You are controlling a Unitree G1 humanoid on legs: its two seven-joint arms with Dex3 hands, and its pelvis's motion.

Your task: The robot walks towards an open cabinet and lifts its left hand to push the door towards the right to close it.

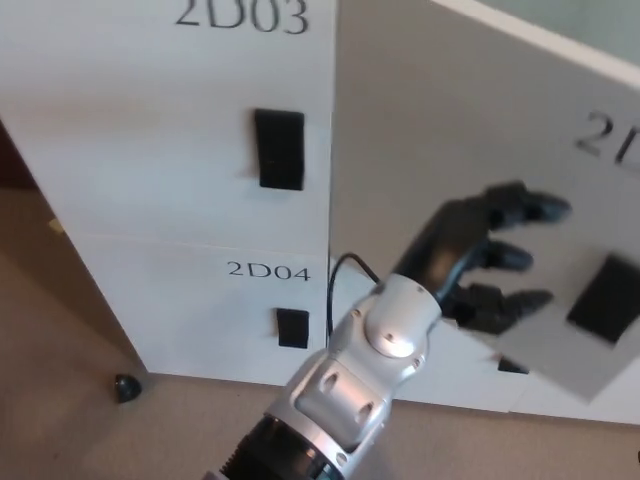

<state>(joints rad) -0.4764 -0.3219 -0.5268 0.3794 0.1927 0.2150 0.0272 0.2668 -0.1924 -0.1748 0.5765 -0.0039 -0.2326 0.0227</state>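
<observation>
Partly cropped door (pixel 450 120), left robot hand (pixel 490 255) spread

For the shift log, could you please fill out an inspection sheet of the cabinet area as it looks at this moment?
Surface: beige floor in front of the white lockers; nothing seen spilled on it.
Job's things: cabinet door swung most of the way towards the right, not fully shut; a gap shows at its top right. It carries a black handle.
Clutter: small dark round object on the floor by the locker base.
Hands: left hand open, fingers spread against the door face. Right hand not in view.
Cables: thin black cable looping at the left wrist.
Surroundings: closed lockers 2D03 and 2D04, each with a black handle.
</observation>
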